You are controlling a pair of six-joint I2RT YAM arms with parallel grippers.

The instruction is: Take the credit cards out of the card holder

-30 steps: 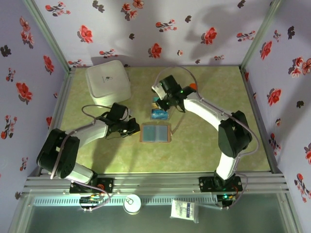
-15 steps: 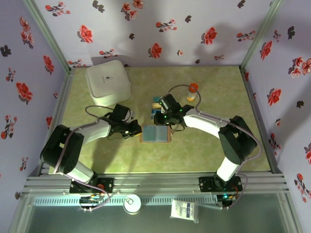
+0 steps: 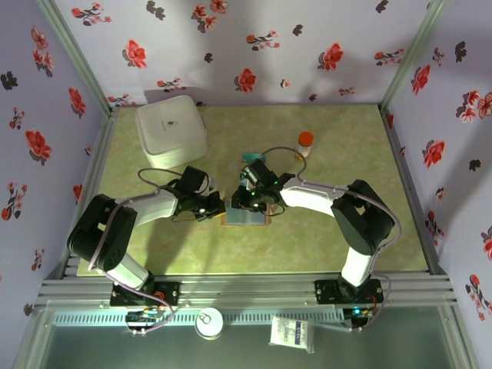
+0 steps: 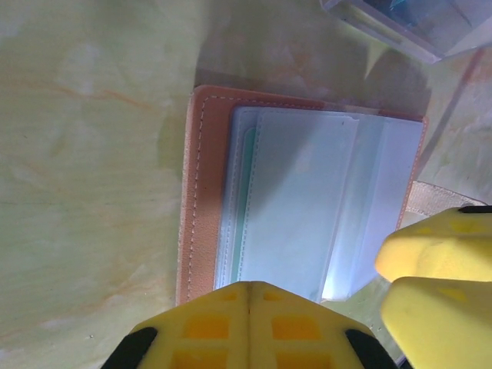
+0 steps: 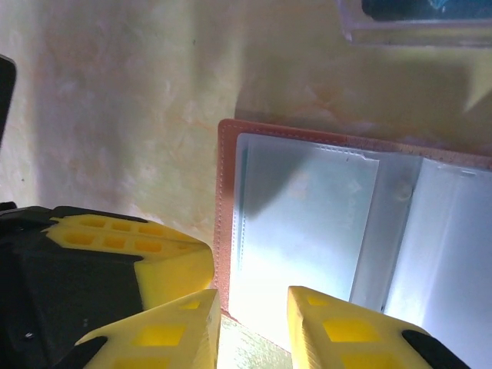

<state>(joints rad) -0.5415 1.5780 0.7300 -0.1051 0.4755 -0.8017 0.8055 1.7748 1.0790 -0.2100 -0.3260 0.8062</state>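
Right gripper [image 5: 252,304] has swung down over the card holder [image 5: 307,207], jaws parted; left gripper [image 4: 247,300] clenched.

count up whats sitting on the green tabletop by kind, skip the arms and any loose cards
white square container: 1
orange-capped bottle: 1
card holder: 1
clear plastic box: 1
total: 4
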